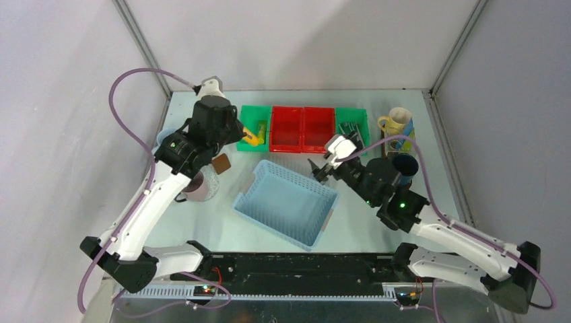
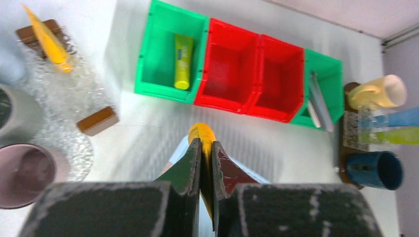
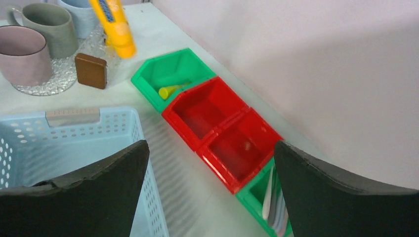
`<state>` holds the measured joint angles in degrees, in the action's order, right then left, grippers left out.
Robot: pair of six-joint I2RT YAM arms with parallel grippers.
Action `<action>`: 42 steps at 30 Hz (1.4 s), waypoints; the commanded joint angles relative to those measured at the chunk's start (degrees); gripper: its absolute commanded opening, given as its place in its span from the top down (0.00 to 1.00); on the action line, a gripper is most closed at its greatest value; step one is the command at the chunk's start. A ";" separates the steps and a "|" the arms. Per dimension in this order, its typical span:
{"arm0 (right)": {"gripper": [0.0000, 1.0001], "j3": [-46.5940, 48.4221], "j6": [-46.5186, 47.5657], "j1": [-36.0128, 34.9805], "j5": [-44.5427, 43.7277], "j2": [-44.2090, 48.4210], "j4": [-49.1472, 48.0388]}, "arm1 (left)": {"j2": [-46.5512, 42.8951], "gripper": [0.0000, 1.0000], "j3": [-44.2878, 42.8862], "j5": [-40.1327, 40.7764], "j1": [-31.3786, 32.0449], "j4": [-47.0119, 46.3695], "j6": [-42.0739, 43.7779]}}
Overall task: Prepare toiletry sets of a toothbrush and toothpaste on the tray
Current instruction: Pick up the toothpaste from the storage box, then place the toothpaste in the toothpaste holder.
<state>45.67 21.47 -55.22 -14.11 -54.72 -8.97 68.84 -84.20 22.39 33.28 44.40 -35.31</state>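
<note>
My left gripper (image 2: 206,148) is shut on an orange-yellow toothpaste tube (image 2: 203,132), held above the table near the left green bin (image 1: 254,126). A yellow-green tube (image 2: 183,59) lies in that bin. Pale toothbrushes (image 2: 318,101) lie in the right green bin. The brown tray (image 2: 343,158) at the right carries a cream mug (image 2: 383,91) and a dark blue mug (image 2: 375,170), with a blue tube (image 2: 395,118) and a green tube (image 2: 395,136) between them. My right gripper (image 3: 210,145) hangs open and empty over the table beside the basket.
A light blue perforated basket (image 1: 286,202) sits mid-table. Two empty red bins (image 1: 303,129) stand between the green ones. At the left, pink (image 3: 22,52), grey (image 3: 49,27) and pale blue mugs stand by bubble wrap, a brown block (image 3: 91,71) and another orange-yellow tube (image 2: 47,39).
</note>
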 commanded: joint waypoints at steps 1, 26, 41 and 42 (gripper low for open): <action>0.01 0.33 -9.18 5.13 4.96 4.73 9.70 | -0.87 1.00 -1.88 -1.09 -3.94 2.23 6.43; 0.01 -2.30 -10.05 11.29 10.27 6.87 13.13 | 9.00 1.00 2.22 -2.12 -24.15 -4.80 9.54; 0.01 -3.31 -10.06 13.61 11.18 6.24 12.30 | 15.76 1.00 2.72 -1.68 -30.33 -8.53 10.04; 0.01 -3.31 -10.06 13.77 11.19 6.22 12.31 | 16.04 1.00 2.64 -1.88 -30.62 -8.62 9.99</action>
<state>42.57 11.55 -41.93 -3.66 -48.69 5.28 84.07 -81.32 20.32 4.19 39.44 -26.61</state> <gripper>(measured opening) 0.994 0.107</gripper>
